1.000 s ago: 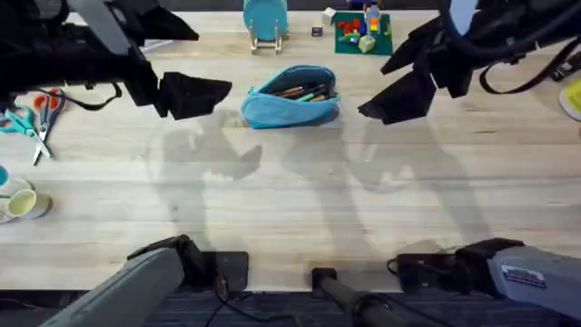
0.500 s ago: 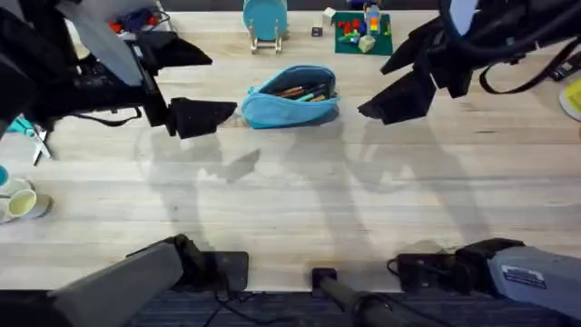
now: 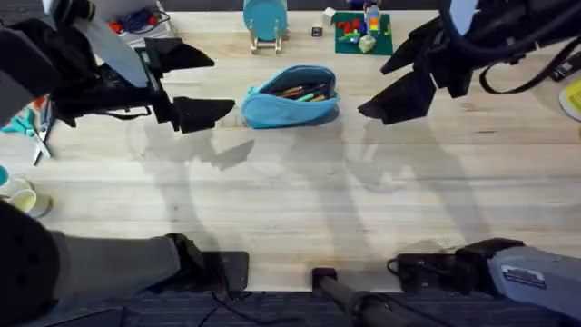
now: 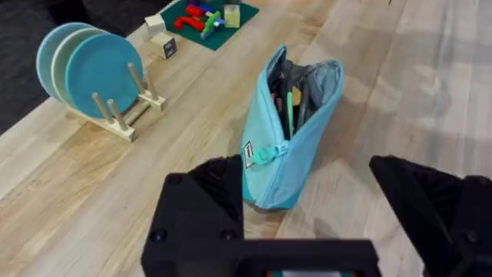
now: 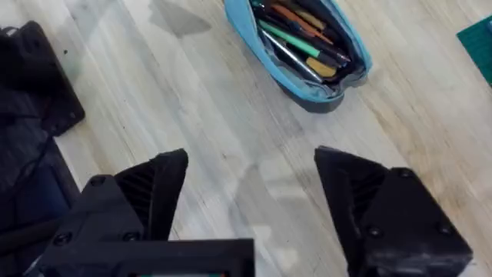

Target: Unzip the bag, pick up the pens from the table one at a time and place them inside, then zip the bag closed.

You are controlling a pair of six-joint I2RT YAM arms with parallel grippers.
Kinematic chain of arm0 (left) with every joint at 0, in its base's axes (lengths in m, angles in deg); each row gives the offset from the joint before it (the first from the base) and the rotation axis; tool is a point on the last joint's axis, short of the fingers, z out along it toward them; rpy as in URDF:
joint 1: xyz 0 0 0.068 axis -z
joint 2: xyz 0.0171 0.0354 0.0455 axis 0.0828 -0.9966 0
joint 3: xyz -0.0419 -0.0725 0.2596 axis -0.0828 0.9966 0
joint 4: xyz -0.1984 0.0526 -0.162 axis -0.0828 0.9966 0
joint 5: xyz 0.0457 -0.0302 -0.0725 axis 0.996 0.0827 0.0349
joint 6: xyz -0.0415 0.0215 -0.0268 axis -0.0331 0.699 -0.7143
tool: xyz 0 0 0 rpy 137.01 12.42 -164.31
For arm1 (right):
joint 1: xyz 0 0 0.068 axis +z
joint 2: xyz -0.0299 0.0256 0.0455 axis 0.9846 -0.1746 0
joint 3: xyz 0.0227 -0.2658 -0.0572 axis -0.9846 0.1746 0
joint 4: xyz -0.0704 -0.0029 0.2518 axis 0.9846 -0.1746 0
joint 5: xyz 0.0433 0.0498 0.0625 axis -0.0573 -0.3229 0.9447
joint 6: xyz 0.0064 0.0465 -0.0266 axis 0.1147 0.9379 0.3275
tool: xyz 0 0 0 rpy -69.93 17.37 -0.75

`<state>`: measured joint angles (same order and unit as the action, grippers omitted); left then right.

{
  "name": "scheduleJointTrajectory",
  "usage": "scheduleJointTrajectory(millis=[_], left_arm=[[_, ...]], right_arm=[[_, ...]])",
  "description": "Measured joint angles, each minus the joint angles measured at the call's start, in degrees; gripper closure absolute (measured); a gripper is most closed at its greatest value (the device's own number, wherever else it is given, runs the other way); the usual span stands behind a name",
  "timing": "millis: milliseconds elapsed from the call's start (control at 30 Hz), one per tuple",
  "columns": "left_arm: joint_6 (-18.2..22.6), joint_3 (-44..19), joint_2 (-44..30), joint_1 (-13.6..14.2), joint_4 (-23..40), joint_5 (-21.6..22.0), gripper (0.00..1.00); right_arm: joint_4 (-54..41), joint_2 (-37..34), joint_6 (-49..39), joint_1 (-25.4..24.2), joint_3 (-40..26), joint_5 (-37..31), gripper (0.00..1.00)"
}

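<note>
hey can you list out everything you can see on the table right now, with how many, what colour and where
bag: one, light blue, unzipped, far middle of the table, between the two end effectors
pens: several, green, orange and dark, inside the open bag
discs on wooden stand: teal, far edge, behind the bag
green mat with small blocks: one, far edge, right of the stand
scissors: orange and teal handles, left edge
cups: pale, left edge, nearer the bases
left end effector: black, open, left of the bag
right end effector: black, open, right of the bag
</note>
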<state>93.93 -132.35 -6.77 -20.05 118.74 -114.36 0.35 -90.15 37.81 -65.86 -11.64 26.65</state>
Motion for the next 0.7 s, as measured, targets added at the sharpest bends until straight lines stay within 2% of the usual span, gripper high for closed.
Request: scheduleJointTrajectory(millis=[367, 700], left_arm=[[4.6, 0.0, -6.6, 0.0, 1.5, -2.0, 0.010], [6.8, 0.0, -10.4, -1.0, 1.1, 0.9, 0.008]], right_arm=[[0.0, 0.0, 0.0, 0.0, 0.0, 0.0, 0.004], [0.0, 0.0, 0.0, 0.0, 0.0, 0.0, 0.004]])
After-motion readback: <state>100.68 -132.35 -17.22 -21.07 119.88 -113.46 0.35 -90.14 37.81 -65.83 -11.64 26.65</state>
